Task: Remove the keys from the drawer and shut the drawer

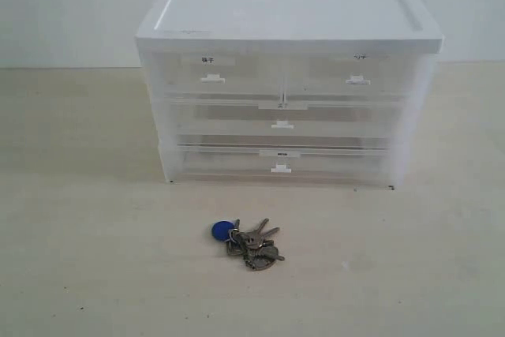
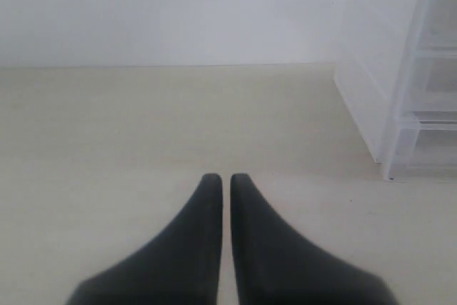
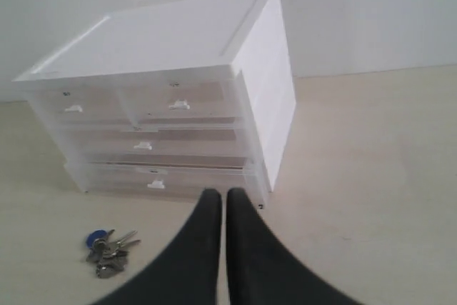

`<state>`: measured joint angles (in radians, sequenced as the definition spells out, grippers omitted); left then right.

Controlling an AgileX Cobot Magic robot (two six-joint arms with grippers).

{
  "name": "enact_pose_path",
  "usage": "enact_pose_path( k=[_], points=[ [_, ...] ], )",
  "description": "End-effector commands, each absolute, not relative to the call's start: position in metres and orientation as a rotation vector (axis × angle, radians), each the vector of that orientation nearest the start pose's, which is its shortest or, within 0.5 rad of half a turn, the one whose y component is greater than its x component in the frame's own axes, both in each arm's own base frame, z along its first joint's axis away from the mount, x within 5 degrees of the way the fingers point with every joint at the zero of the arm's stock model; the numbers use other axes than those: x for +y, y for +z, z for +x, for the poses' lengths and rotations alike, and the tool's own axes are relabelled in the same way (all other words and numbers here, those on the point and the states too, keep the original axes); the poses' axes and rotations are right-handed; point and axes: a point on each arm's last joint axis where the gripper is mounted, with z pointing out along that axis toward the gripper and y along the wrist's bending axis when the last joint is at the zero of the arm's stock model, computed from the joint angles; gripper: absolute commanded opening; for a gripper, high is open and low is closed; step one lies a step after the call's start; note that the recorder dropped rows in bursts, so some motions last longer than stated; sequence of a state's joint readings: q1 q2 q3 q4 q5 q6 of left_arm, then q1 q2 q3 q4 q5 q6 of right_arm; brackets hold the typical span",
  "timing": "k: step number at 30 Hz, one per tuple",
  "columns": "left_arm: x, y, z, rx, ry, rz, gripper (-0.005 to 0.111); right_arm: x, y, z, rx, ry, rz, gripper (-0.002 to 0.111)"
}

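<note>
keys [image 1: 246,242]: on the desk [image 1: 95,274], 6 o'clock of the cabinet [image 1: 292,5]
drawer [image 1: 355,76]: top row, 3 o'clock side, looks flush
left hand [image 2: 223,180], right hand [image 3: 223,194]: pinched shut, empty
risk: a low arm swing probably scatters the keys

A drawer unit [image 1: 292,5] is set toward the back of the desk [image 1: 95,258]. Its top row is shared by the drawer [image 1: 355,76] on the right and another half-width drawer [image 1: 211,76] on the left. Beneath them a full-width drawer [image 1: 237,120] is stacked upon a second full-width drawer [image 1: 237,165]. The keys [image 1: 248,242] are laid on the desk before the unit, near its middle and apart from it.
</note>
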<state>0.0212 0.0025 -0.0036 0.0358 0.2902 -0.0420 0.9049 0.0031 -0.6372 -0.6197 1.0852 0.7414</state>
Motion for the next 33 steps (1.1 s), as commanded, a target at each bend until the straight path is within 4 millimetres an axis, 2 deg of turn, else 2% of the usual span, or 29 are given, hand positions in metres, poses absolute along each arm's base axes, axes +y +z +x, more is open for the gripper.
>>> enact_pose_path(
  k=[1,2,3,4,6,7,8,9,12,15,20,27,33],
  points=[
    [0.002,0.187,0.055,1.772,0.03,-0.028,0.005,-0.032,0.316,0.021,1.646,0.388,-0.083,0.0],
    [0.002,0.187,0.055,1.772,0.03,-0.028,0.005,-0.023,0.316,0.023,1.568,0.4,-0.123,0.0],
    [0.002,0.187,0.055,1.772,0.03,-0.028,0.005,-0.008,0.32,0.022,1.379,0.44,-0.204,0.0],
    [0.002,0.187,0.055,1.772,0.03,-0.028,0.005,0.004,0.316,0.023,1.256,0.455,-0.272,0.0],
    [0.002,0.187,0.055,1.772,0.03,-0.028,0.005,0.025,0.297,0.022,1.011,0.442,-0.411,0.0],
    [0.002,0.187,0.055,1.772,0.03,-0.028,0.005,0.03,0.28,0.024,0.924,0.445,-0.406,0.0],
    [0.002,0.187,0.055,1.772,0.03,-0.028,0.005,0.03,0.259,0.03,0.945,0.473,-0.324,0.0],
    [0.002,0.187,0.055,1.772,0.03,-0.028,0.005,0.029,0.255,0.032,0.958,0.487,-0.285,0.0],
    [0.002,0.187,0.055,1.772,0.03,-0.028,0.005,0.021,0.235,0.048,1.25,0.464,-0.105,0.0],
    [0.002,0.187,0.055,1.772,0.03,-0.028,0.005,0.014,0.219,0.054,1.416,0.236,-0.153,0.0],
    [0.002,0.187,0.055,1.772,0.03,-0.028,0.005,0.012,0.205,0.055,1.544,0.062,-0.282,0.0],
    [0.002,0.187,0.055,1.772,0.03,-0.028,0.005,0.01,0.189,0.054,1.713,0.011,-0.336,0.0],
    [0.002,0.187,0.055,1.772,0.03,-0.028,0.005,0.006,0.184,0.054,1.782,-0.034,-0.289,0.0]
  ],
)
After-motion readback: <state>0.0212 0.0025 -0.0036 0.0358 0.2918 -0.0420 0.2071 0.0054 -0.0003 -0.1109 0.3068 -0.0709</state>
